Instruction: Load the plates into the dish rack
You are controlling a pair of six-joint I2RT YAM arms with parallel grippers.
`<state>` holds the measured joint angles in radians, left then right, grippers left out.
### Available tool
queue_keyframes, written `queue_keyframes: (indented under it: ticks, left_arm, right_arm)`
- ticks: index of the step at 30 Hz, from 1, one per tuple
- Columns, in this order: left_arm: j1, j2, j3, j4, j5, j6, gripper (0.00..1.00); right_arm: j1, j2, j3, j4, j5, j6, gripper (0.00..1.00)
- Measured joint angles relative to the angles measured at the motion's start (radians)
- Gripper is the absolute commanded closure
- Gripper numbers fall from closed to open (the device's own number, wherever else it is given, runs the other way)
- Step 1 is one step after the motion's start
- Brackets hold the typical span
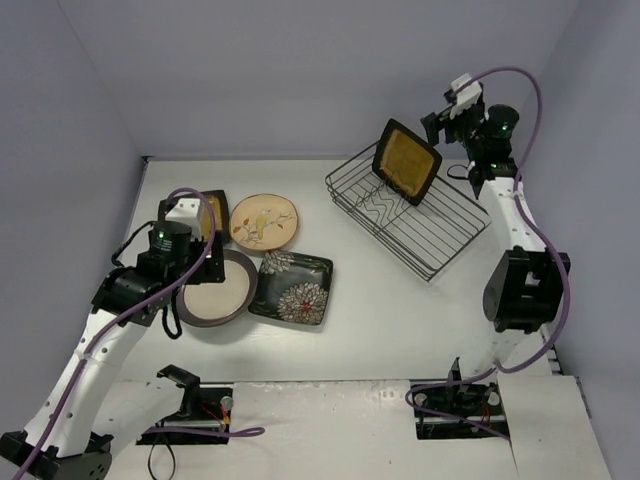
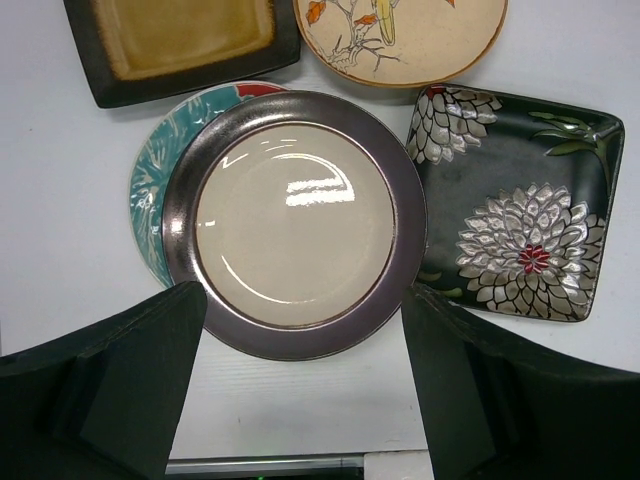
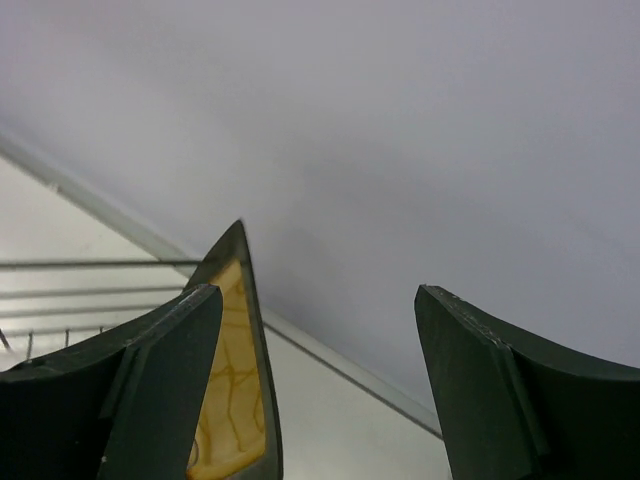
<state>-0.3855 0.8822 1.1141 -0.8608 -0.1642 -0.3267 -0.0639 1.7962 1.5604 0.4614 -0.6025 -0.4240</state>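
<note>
One square amber plate stands tilted on edge in the black wire dish rack. My right gripper is open at its upper right corner; in the right wrist view the plate lies just inside the left finger, with the gripper not closed on it. My left gripper is open and empty above the round cream brown-rimmed plate, its jaws wide at the near rim. That plate lies on the red-teal floral plate.
The second amber square plate, the small beige plate and the dark flowered rectangle lie around the cream plate on the white table. Rack wires show at the right. Grey walls enclose the table at the back and sides.
</note>
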Motion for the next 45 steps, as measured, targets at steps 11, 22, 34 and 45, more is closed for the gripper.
queue_keyframes:
  ticks: [11, 22, 34, 45]
  left_arm:
    - [0.000, -0.063, -0.055, -0.031, -0.039, -0.016, 0.20]
    - [0.000, -0.074, -0.058, -0.082, -0.040, -0.028, 0.20]
    - [0.000, -0.124, -0.027, -0.154, -0.039, -0.045, 0.20]
    - [0.000, -0.151, -0.004, -0.209, -0.040, -0.044, 0.20]
  right_arm:
    - [0.341, -0.367, -0.050, -0.218, 0.350, 0.436, 0.22]
    - [0.760, -0.318, -0.317, -0.417, 0.485, 1.007, 0.26]
    - [0.997, 0.059, -0.279, -0.343, 0.468, 1.269, 0.31]
    - [1.014, 0.236, -0.225, -0.203, 0.410, 1.358, 0.50]
